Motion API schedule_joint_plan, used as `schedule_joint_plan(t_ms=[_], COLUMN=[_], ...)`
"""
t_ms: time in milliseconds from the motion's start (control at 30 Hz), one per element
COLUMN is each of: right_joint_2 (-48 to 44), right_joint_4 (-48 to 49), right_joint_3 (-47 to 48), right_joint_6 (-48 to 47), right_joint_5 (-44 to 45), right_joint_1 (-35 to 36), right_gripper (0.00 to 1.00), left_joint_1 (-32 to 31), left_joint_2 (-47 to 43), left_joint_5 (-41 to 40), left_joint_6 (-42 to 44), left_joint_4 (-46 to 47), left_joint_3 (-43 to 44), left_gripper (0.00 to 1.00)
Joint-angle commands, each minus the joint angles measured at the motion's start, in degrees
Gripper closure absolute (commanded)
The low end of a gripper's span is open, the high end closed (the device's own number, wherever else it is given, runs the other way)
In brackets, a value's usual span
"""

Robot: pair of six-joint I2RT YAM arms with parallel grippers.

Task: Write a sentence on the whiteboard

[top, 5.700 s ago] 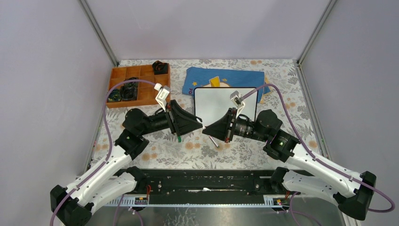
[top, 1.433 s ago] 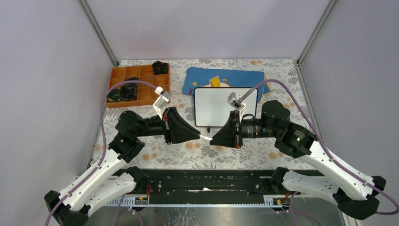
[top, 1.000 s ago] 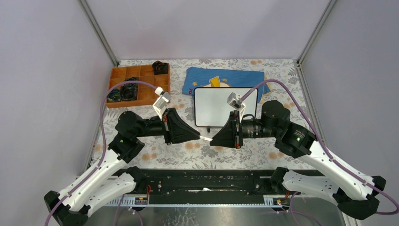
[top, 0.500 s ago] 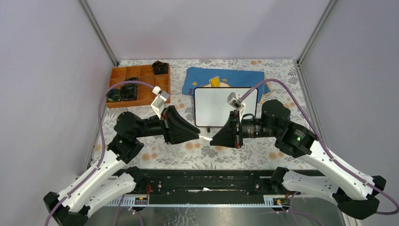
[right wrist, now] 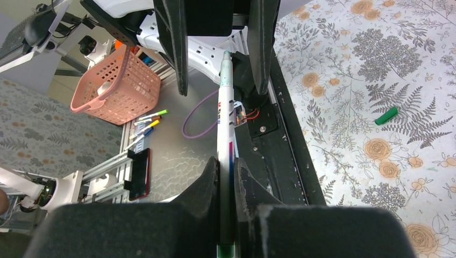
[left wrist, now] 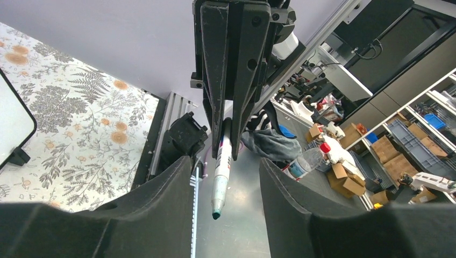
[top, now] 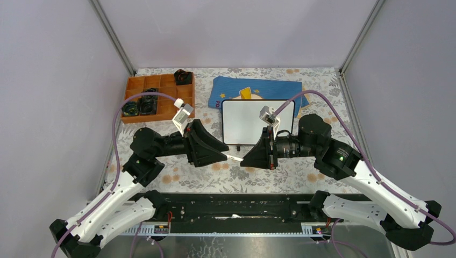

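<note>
Top view first: the two arms meet nose to nose in the middle of the frame. The right gripper [top: 243, 159] is clamped on a marker [top: 234, 158] that sticks out to the left. The left gripper [top: 226, 152] stands at the marker's free end with its jaws parted. Just above them in frame lies the whiteboard [top: 257, 121], on the floral table [top: 301, 172], its face blank. None of the sentence is written yet.

Left wrist view: its own dark fingers [left wrist: 161, 215] fill the bottom of the frame, spread wide and gripping nothing. The marker hangs down centre frame, green tip bare, touching neither finger. A corner of the board peeks in at the left edge.

Right wrist view: its fingers are pinched tight on the barrel at bottom centre, near the back end. The green cap [right wrist: 386, 115] lies on the table at the right.

The risks, as I judge them:
- The wet tip sits between the left fingers, so a sideways drift as the arms part could smear ink on them.
- Gripped that far back, the marker could swivel when pressed down.
- A hard press could also skid the glossy board.
</note>
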Motion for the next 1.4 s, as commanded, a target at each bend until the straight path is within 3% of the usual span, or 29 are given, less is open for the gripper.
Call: schedule_joint_plan(t_ms=[0, 100, 267, 400, 567, 700, 933, 1100, 1300, 1367], right_joint_2=[-0.5, -0.4, -0.4, -0.4, -0.5, -0.6, -0.9, -0.8, -0.9, -0.8], right_joint_4=[1.8, 1.7, 1.4, 1.6, 1.9, 2.4, 2.4, 2.2, 1.7, 1.8], right_joint_3=[2.4, 2.6, 2.4, 2.5, 2.4, 2.1, 1.5, 1.5, 1.4, 1.3], right_joint_6=[-0.5, -0.5, -1.0, -1.0, -1.0, -0.9, -1.0, -1.0, -1.3, -1.3], right_joint_5=[0.4, 0.5, 1.2, 1.8, 2.2, 2.2, 2.9, 2.2, 1.8, 1.4], right_joint_1=[-0.1, 0.0, -0.1, -0.1, 0.0, -0.1, -0.1, 0.0, -0.1, -0.1], right_gripper=[1.0, 1.0, 1.0, 1.0, 1.0, 1.0, 1.0, 1.0, 1.0, 1.0], left_joint_1=[-0.2, -0.2, -0.2, -0.2, -0.2, -0.2, -0.2, -0.2, -0.2, -0.2], left_joint_2=[-0.2, -0.4, -0.5, -0.2, -0.1, -0.1, -0.3, -0.7, -0.7, -0.7], left_joint_5=[0.7, 0.7, 1.0, 1.6, 2.0, 2.2, 2.3, 1.6, 0.9, 0.9], left_joint_6=[0.5, 0.5, 0.4, 0.1, 0.0, 0.0, -0.1, -0.2, -0.8, -0.8], left_joint_4=[0.4, 0.5, 0.7, 1.1, 0.9, 0.9, 1.3, 1.6, 2.3, 2.3], left_joint_3=[0.1, -0.3, -0.5, -0.6, -0.7, -0.8, -1.1, -1.1, -1.5, -1.4], left_gripper=[0.43, 0.45, 0.57, 0.58, 0.5, 0.52, 0.73, 0.81, 0.97, 0.98])
